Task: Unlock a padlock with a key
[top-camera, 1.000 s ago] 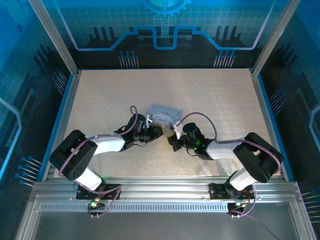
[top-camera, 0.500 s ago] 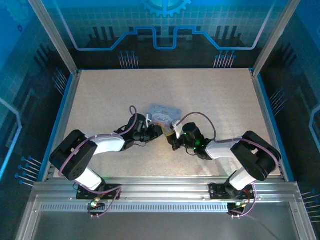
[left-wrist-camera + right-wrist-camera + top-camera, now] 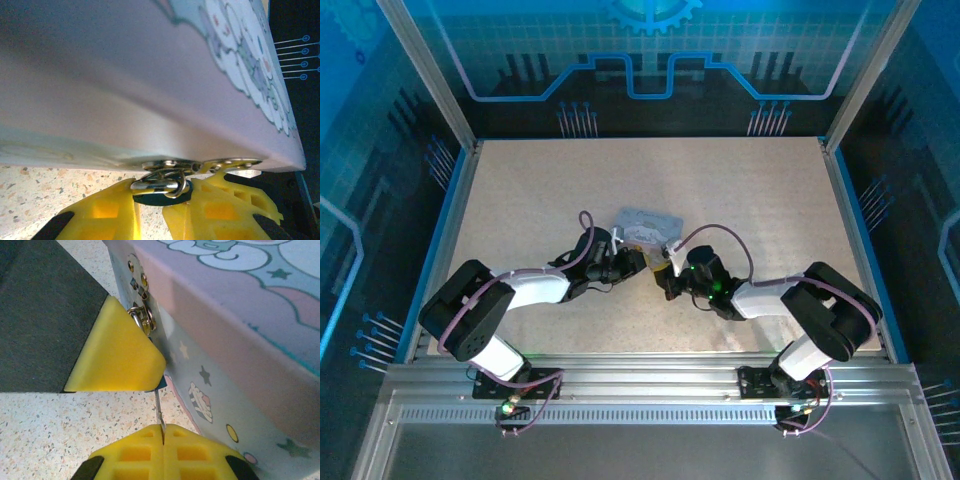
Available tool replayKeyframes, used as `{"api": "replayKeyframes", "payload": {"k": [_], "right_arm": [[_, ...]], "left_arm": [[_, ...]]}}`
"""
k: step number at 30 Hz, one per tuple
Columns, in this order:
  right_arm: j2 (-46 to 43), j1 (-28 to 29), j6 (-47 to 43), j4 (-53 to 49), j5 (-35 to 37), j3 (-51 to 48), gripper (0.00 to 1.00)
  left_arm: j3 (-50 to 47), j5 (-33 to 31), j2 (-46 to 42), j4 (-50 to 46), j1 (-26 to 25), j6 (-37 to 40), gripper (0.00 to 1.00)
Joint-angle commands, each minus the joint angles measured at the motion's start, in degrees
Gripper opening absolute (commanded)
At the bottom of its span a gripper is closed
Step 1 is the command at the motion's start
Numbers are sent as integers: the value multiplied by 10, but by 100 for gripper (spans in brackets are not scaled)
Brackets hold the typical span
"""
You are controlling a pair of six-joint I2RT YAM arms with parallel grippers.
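Observation:
The padlock [image 3: 163, 196] hangs by its silvery shackle [image 3: 156, 185] from the hasp on the tin box's front. Its dark body is squeezed between the yellow fingers of my left gripper [image 3: 150, 202], which is shut on it. In the right wrist view my right gripper [image 3: 162, 430] is shut on the key [image 3: 158, 412]. The thin blade points up to a dark corner of the padlock [image 3: 161, 384], which peeks out under the left gripper's yellow finger [image 3: 117, 355]. From above, both grippers meet at the box's near side, left gripper [image 3: 638, 262] and right gripper [image 3: 664, 268].
The pale lavender tin box [image 3: 646, 228] with a cartoon lid lies mid-table, just behind both grippers. Its riveted hasp [image 3: 139, 287] sits on the front wall. Speckled tabletop [image 3: 520, 190] spreads around, bounded by blue rails and aluminium posts.
The right arm's elbow has drifted slightly left. Both grippers stay at the box's front with the same hold.

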Motion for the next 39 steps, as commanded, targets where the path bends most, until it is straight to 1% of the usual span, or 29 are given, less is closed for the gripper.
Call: {"api": "replayKeyframes", "payload": {"k": [1,5,11,16,25,29,35,39], "right_arm": [[3,-2,5,89,-17,25,2],[6,-4,7,99,-36,38,2],[-1,-4,-35,61,-30,67,2],[-4,-6,-53,59,-32,71,2],[4,-5,-93,49,10,58,2],[4,-6,-99,49,12,60,2],[6,-15,-50,106,-28,53,1],[17,-32,-11,125,-84,64,1]], "left_arm": [[-4,38,-9,-4,-16,-9,20],[-4,36,-9,-4,-17,-8,20],[-1,39,-12,-14,-17,-9,20],[4,41,-15,-24,-18,-10,20],[7,49,-19,-24,-19,-26,20],[9,48,-21,-29,-18,-28,20],[9,46,-20,-32,-19,-26,20],[10,46,-19,-32,-19,-25,20]]}}
